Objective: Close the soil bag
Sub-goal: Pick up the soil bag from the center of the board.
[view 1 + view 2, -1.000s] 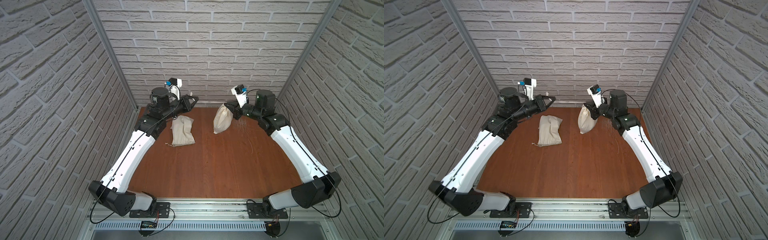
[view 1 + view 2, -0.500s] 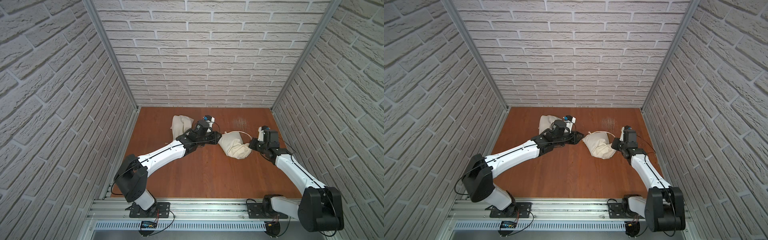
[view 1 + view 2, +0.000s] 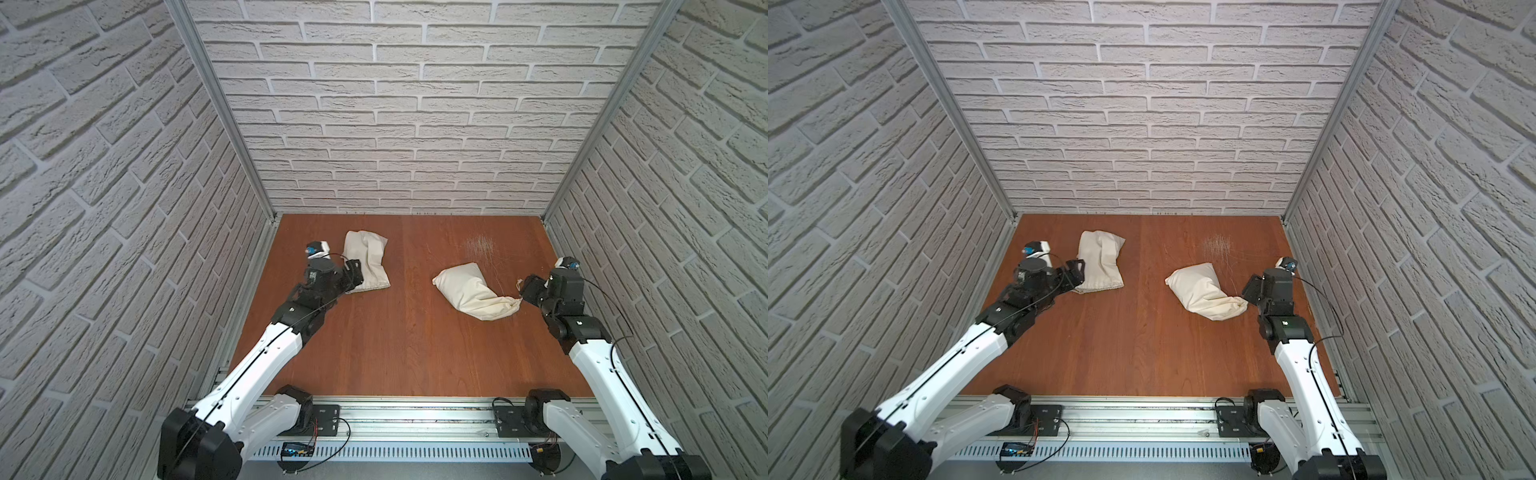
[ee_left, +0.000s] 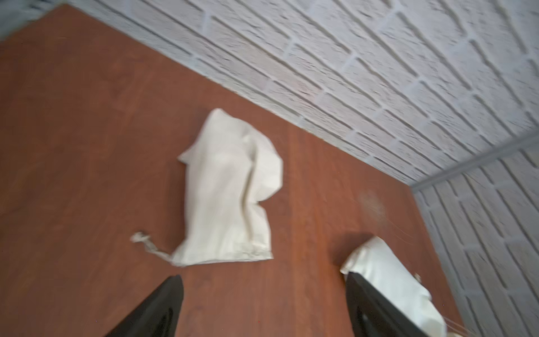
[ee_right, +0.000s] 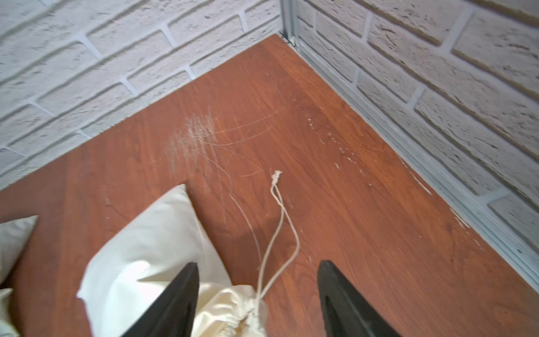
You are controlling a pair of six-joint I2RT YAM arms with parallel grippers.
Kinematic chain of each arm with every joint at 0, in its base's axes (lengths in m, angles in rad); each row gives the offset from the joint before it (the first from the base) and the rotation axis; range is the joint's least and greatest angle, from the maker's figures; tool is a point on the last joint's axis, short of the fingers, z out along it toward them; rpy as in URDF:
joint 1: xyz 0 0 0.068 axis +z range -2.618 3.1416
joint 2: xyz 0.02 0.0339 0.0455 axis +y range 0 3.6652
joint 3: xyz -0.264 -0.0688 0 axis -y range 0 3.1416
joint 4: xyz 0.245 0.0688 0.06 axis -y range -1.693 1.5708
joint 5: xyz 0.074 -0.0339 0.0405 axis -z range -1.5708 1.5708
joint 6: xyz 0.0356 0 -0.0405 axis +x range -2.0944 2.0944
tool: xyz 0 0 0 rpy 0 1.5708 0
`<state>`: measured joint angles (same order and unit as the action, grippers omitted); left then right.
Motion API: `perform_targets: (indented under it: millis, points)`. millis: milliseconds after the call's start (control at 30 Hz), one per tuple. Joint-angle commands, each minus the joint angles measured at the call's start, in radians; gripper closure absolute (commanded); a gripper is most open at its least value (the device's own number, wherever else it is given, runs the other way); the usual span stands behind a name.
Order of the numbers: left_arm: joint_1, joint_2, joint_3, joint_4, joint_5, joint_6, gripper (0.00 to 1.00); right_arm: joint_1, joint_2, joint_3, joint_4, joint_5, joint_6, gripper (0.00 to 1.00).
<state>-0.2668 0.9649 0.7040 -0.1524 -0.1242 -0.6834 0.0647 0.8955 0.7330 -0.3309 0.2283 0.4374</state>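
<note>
Both top views: flat bag point(image 3: 368, 259) lies well apart from soil bag point(image 3: 471, 293).

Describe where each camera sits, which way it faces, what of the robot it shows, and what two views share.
Top views: high above the near edge of the table, looking down and forward to the back wall; left arm and right arm show base to tip.
Left wrist: on the left arm, facing the flat bag; only the open left tool shows.
Right wrist: on the right arm, facing the soil bag and its drawstring; only the open right tool shows.
Shared: both wrist views show the soil bag.
</note>
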Motion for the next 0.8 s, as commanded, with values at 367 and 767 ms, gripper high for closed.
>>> perform_targets:
  millis: [367, 767]
  points:
    - [0.079, 0.493, 0.048, 0.254, 0.195, 0.038, 0.12, 0.468, 0.397, 0.143, 0.198, -0.157, -0.204, 0.12]
    - [-0.08, 0.647, 0.217, 0.198, 0.265, 0.129, 0.98, 0.664, 0.843, 0.348, 0.367, -0.297, -0.522, 0.09]
